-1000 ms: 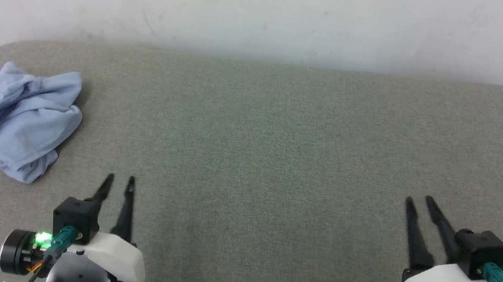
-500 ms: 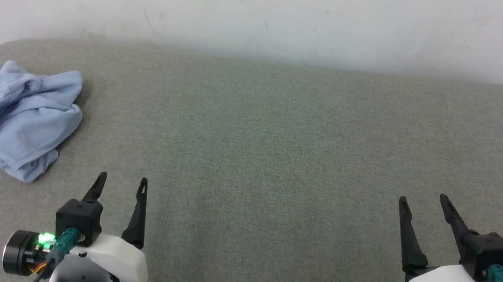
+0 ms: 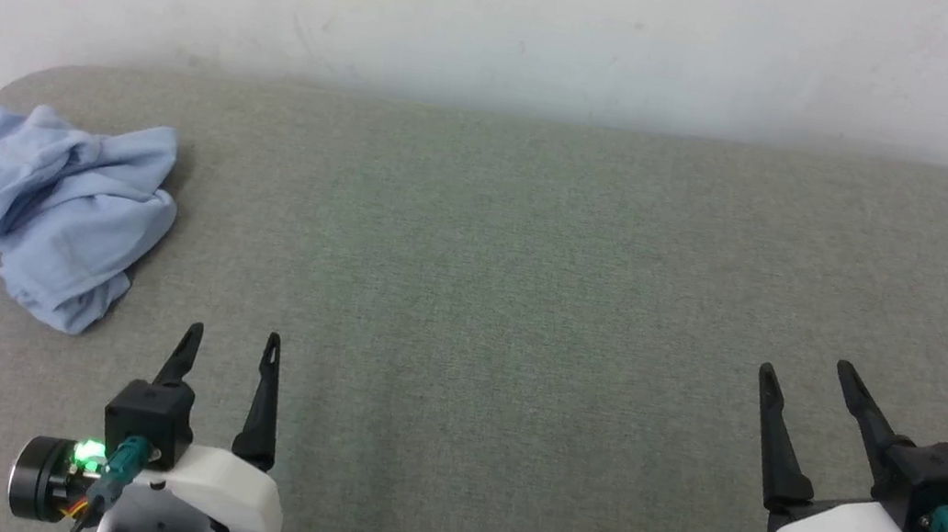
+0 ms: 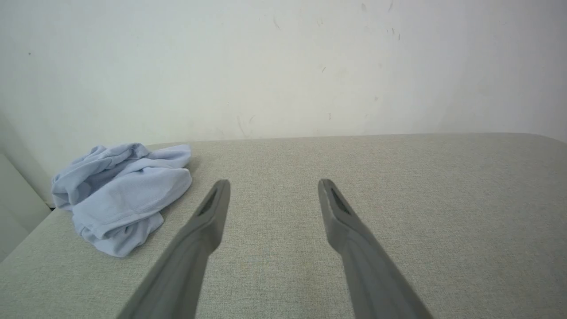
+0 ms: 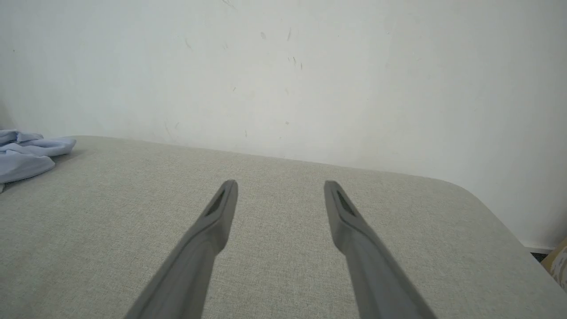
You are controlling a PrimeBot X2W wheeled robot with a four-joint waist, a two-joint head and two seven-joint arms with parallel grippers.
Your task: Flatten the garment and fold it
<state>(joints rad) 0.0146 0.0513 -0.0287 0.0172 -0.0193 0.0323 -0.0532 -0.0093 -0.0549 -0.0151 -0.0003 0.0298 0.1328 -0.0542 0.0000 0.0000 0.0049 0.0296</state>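
Setting: looks like a bare robot test room, lab-type. Evidence: the work surface is a grey cloth-covered table (image 3: 532,246) with rounded corners, set against a plain white wall (image 3: 508,20) that carries scuffs (image 5: 290,33) and small marks. The left gripper (image 3: 233,332) and right gripper (image 3: 804,367), on cabled wrist units, sit at the near edge. A cardboard box (image 5: 559,261) corner shows below the table's far right corner.

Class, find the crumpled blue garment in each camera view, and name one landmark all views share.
Head view: garment, left, mid-height.
Left wrist view: garment, middle left.
Right wrist view: garment, cut by left edge.
Shared landmark: white wall behind the grey table.
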